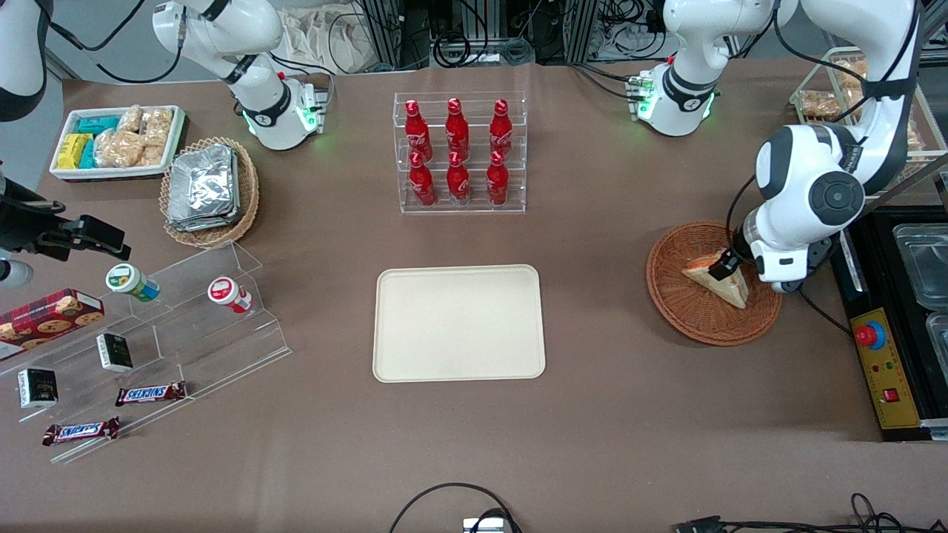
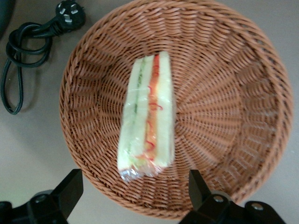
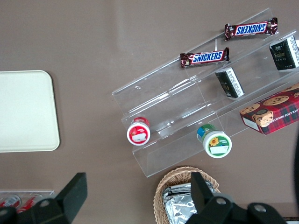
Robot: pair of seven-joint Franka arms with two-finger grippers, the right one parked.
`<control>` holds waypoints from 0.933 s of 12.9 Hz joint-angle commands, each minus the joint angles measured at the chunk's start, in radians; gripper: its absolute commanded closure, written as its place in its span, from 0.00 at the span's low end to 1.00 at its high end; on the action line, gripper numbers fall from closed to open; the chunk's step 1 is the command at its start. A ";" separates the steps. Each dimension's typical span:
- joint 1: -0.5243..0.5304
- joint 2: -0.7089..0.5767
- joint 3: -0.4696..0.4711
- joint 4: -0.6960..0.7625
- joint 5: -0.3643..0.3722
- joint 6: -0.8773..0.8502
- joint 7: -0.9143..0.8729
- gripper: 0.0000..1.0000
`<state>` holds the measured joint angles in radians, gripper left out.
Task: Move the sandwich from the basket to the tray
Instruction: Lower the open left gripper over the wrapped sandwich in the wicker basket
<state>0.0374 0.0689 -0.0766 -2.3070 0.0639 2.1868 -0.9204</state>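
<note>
A black cable point(image 1: 452, 503) loops at the table point(image 1: 629, 444) edge nearest the front camera; farther in, the cream tray point(image 1: 459, 323) lies flat at mid-table with nothing on it, and farther still stands a clear rack of red bottles point(image 1: 458, 152); toward the working arm's end of the table sits the reddish-brown wicker basket point(image 1: 692, 314), well apart from the tray; the sandwich point(image 1: 717, 280) lies inside it, a plastic-wrapped wedge standing on its crust edge, its broad end toward the basket's nearer rim and its narrow tip pointing toward the arm; in the left wrist view the sandwich point(image 2: 147, 116) shows its cut edge upward, the red-orange and green filling running as stripes along its long axis, which crosses the basket point(image 2: 233, 93) floor roughly through the middle; the end effector point(image 2: 131, 189) hangs well above the sandwich's wrapped end with its fingers point(image 2: 70, 186) spread wide on either side, not touching the wrap; a coiled black power cord point(image 2: 28, 42) lies on the table beside the basket.
</note>
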 commanded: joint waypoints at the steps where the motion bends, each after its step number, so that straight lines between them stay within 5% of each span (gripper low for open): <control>1: 0.012 0.003 -0.006 -0.052 0.011 0.077 -0.023 0.00; 10: 0.010 0.120 0.021 -0.046 0.005 0.162 -0.034 0.00; 12: 0.004 0.152 0.020 -0.017 0.005 0.171 -0.096 0.48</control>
<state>0.0479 0.1862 -0.0532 -2.3587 0.0630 2.3434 -0.9539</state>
